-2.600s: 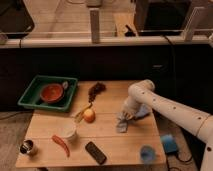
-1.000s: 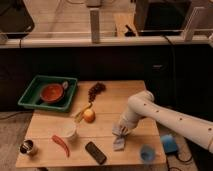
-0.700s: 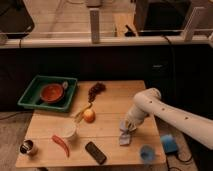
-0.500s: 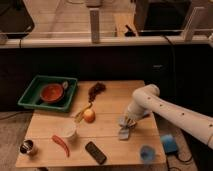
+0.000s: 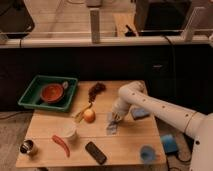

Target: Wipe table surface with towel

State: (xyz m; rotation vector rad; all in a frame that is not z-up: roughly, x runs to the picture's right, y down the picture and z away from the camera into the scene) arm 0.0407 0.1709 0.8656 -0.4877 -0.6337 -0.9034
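The tool [image 5: 116, 118] sits low over the middle of the counter [image 5: 134, 139], right at the top edge of the towel [image 5: 112, 126], which lies bunched on the wood beneath it. Whether it is clamped on the cloth I can't tell. If the hold is loose, I'd expect a stroke to leave the towel behind. Just to its left is an orange fruit [image 5: 89, 115], and a sweep that way could send it rolling. Nearer the front edge, the white cup [image 5: 68, 132] and blue cup [image 5: 146, 152] could tip.
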